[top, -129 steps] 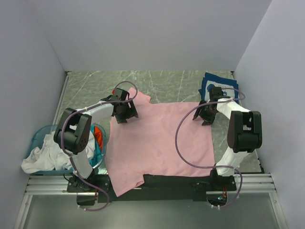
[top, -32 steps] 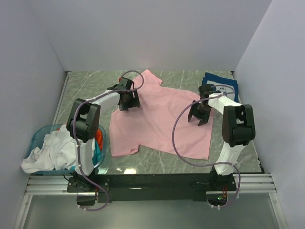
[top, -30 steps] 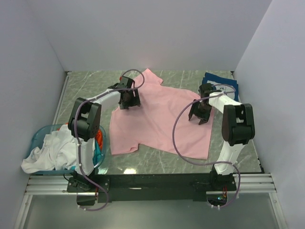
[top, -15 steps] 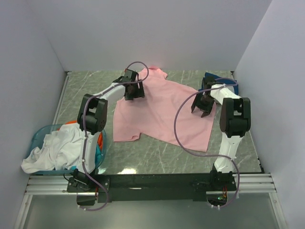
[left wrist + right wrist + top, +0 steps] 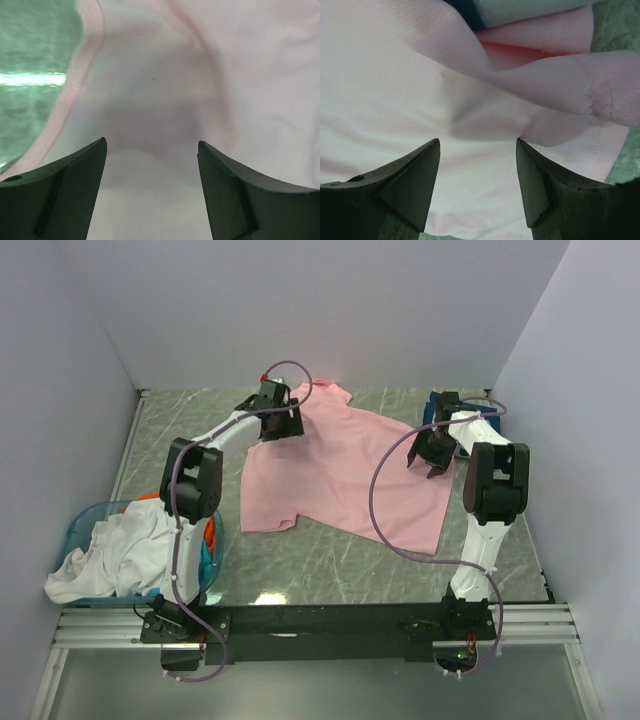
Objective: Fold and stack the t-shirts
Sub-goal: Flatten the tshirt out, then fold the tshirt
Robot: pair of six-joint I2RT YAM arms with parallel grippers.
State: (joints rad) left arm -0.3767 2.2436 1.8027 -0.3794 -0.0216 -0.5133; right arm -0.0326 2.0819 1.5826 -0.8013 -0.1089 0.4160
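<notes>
Spread flat on the table (image 5: 180,410), toward the far wall: pink tee (image 5: 340,475). Over its far left corner, left gripper (image 5: 278,427), jaws wide, gripping nothing. Over its bunched far right hem corner, right gripper (image 5: 434,452), jaws well apart, likewise empty. Just behind, navy tee (image 5: 434,400). Near left, basket (image 5: 78,525) heaped with white tee (image 5: 110,550).

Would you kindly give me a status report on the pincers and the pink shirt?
Left pincer open, right pincer open, both low over cloth, nothing gripped. Pink t-shirt spread out, unfolded, rumpled by right pincer. Navy t-shirt just beyond it.
</notes>
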